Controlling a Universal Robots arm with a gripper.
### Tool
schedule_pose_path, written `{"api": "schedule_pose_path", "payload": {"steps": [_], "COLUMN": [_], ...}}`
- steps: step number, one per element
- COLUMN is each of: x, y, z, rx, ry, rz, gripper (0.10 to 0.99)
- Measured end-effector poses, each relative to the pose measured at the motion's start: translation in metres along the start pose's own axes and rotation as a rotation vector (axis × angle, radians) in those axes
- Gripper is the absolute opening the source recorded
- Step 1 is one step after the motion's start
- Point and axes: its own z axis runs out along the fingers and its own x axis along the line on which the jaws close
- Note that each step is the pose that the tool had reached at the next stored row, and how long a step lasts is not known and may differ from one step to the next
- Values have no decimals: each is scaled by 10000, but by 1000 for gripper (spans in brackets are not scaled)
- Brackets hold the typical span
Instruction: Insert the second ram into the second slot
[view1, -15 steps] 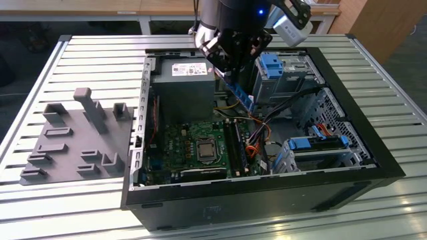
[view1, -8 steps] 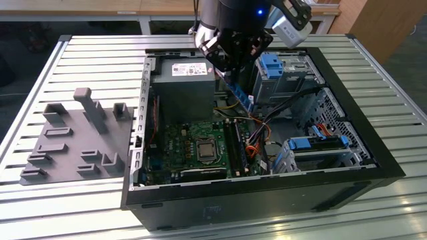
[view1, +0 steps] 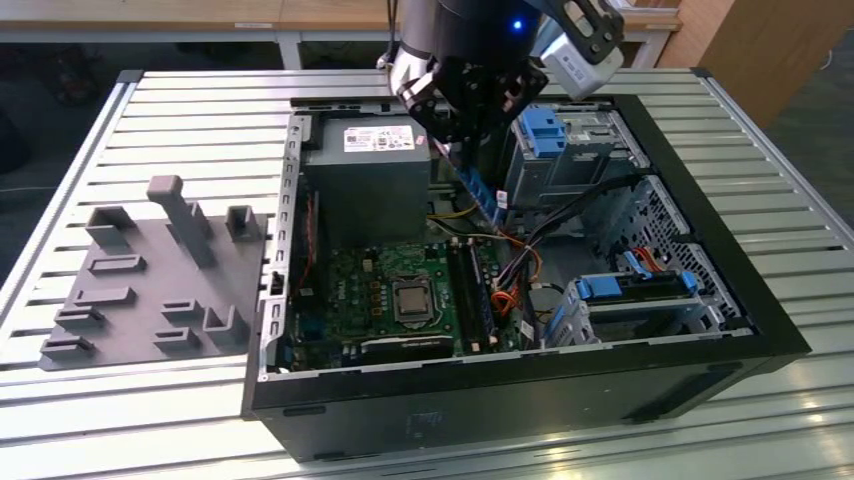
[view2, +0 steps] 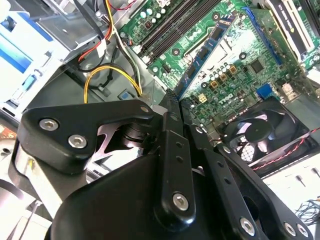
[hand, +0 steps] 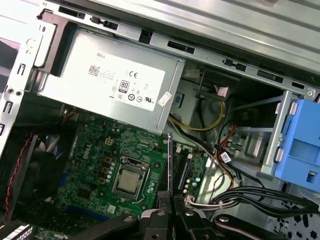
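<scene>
My gripper (view1: 461, 150) is shut on the second ram (view1: 483, 195), a thin blue circuit-board stick that hangs from the fingers over the open computer case (view1: 747, 330). In the second wrist view the ram (view2: 210, 47) runs out from the gripper (view2: 175, 102) across the green motherboard. In the first wrist view it (hand: 169, 160) shows edge-on above the gripper (hand: 170, 215). The dark memory slots (view1: 470, 285) (view2: 170, 25) (hand: 182, 170) lie beside the processor. The ram is held above them, apart from the board. Which one is the second slot I cannot tell.
A grey power supply (view1: 367, 170) fills the case's far corner. Blue drive-bay clips (view1: 541, 130) and loose cables (view1: 514, 260) sit on the exterior view's right of the ram. A black fan (view2: 260, 130) is near the board. A grey fixture plate (view1: 147, 290) lies outside the case.
</scene>
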Motion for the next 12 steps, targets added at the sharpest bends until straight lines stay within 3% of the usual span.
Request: {"api": "schedule_pose_path", "payload": {"steps": [12], "x": [14], "y": [-47], "z": [0], "rx": [3], "ry": [-9], "rz": [277], "gripper": [133]}}
